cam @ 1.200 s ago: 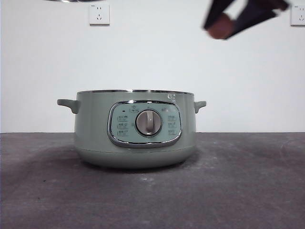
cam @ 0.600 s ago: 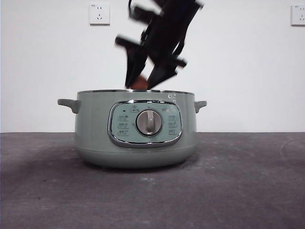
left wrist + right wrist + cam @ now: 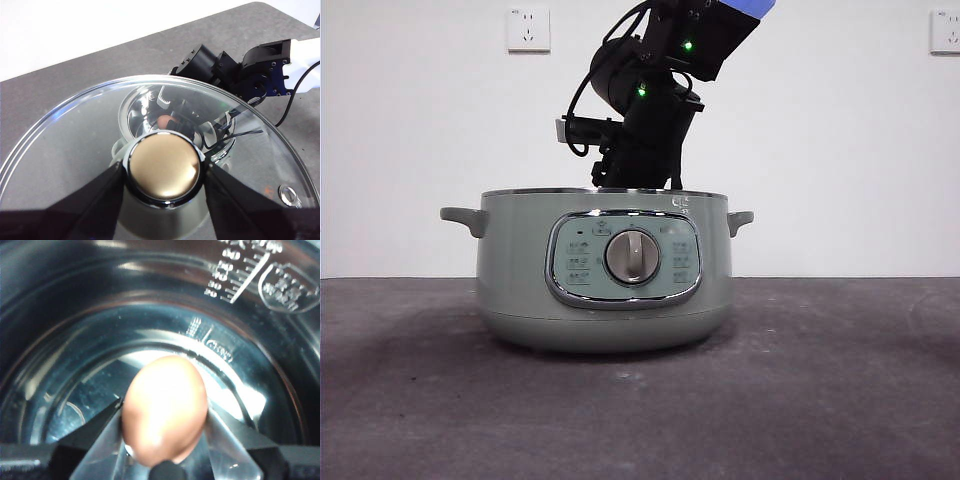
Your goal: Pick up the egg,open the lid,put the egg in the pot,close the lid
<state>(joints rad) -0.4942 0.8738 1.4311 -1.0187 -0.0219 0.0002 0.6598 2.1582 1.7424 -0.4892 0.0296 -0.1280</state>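
Observation:
The pale sage-green pot [image 3: 520,270] stands open in the middle of the table. My right arm [image 3: 645,120] reaches down into it from above; its jaws are below the rim there. In the right wrist view my right gripper [image 3: 165,416] is shut on the reddish-brown egg [image 3: 165,405], held just above the pot's shiny steel floor [image 3: 75,390]. My left gripper [image 3: 164,169] is shut on the knob [image 3: 164,162] of the glass lid [image 3: 65,145] and holds it high above the pot. The egg [image 3: 164,121] and right arm [image 3: 235,75] show through the glass.
The pot's grey dial [image 3: 632,257] faces the front camera. The dark grey table [image 3: 820,380] stretches to both sides of the pot. Two wall sockets [image 3: 528,28] [image 3: 945,30] sit on the white wall behind.
My right arm has swung from the upper right to the middle and gone down into the pot with the egg in its jaws. The pot has not moved.

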